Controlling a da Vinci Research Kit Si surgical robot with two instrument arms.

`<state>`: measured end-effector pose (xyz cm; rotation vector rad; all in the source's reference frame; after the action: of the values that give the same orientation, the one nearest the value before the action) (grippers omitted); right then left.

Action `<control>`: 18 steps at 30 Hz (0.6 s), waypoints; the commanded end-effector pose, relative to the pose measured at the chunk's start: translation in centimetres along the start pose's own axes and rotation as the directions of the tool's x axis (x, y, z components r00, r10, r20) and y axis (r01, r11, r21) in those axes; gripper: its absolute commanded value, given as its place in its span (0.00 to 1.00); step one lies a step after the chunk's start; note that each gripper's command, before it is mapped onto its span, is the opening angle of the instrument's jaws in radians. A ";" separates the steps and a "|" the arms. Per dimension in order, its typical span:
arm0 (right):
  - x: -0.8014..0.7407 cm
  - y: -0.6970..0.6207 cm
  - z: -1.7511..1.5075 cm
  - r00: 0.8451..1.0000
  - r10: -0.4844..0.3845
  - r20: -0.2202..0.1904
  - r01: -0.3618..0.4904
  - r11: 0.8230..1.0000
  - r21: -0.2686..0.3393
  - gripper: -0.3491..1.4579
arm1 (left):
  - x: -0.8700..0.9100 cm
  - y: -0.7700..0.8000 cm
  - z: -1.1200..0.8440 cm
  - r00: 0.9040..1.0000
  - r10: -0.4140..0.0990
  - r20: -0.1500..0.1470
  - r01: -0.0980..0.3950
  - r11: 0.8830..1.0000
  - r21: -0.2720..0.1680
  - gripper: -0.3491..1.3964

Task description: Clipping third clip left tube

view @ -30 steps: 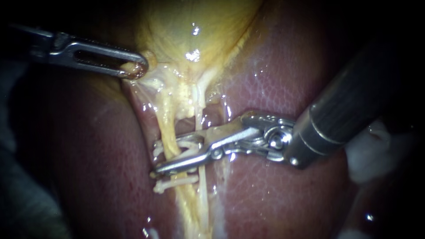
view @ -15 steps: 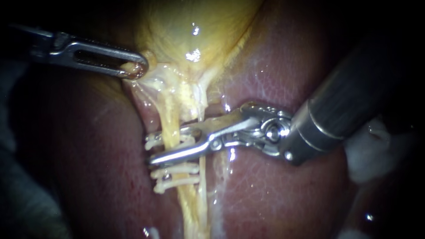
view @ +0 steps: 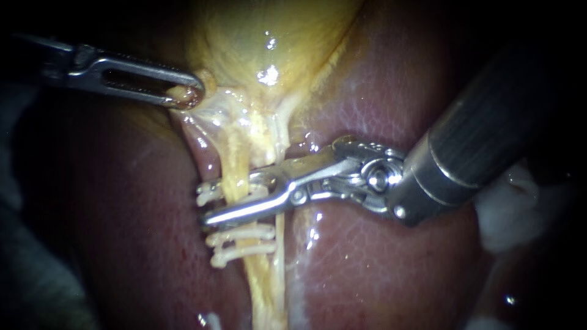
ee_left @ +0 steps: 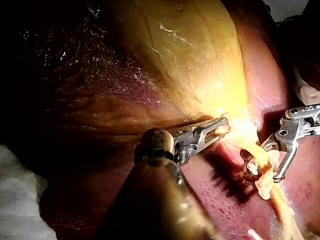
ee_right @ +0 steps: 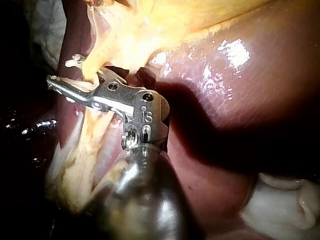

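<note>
With our left tool (view: 183,95) clamped on the gallbladder (view: 269,36) edge, we should squeeze our right tool (view: 229,198), its jaws narrowly apart gripping the third clip (view: 208,190) astride the left tube (view: 235,165) above two clips (view: 244,233), squarely and fully.

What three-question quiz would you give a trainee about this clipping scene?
1. True or false: the left instrument grips the liver.
2. How many finished clips sit on the left tube just below the right instrument?
3. The new clip carried by the right instrument lies: A) across the left tube, B) on the gallbladder, C) clear of all tissue.
Key: 1 false, it grips the gallbladder's edge; 2 two; 3 A.
</note>
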<state>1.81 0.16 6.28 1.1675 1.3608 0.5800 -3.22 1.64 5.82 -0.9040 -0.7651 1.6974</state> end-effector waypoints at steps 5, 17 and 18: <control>0.02 -0.01 0.00 0.999 0.037 -0.001 -0.037 0.999 -0.001 0.25 | 0.00 0.00 0.01 1.000 0.000 0.000 0.000 1.000 0.000 0.00; 0.02 0.00 0.01 0.997 0.079 0.014 -0.079 0.997 -0.014 0.00 | 0.00 -0.01 0.01 1.000 0.000 0.000 0.000 1.000 0.001 0.00; 0.02 0.00 0.01 0.997 0.080 0.016 -0.079 0.997 -0.016 0.00 | 0.00 -0.01 0.01 1.000 0.000 0.000 0.000 1.000 0.001 0.00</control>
<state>1.83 0.17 6.26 1.2182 1.2959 0.6349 -3.23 1.65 5.84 -0.9041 -0.7643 1.6976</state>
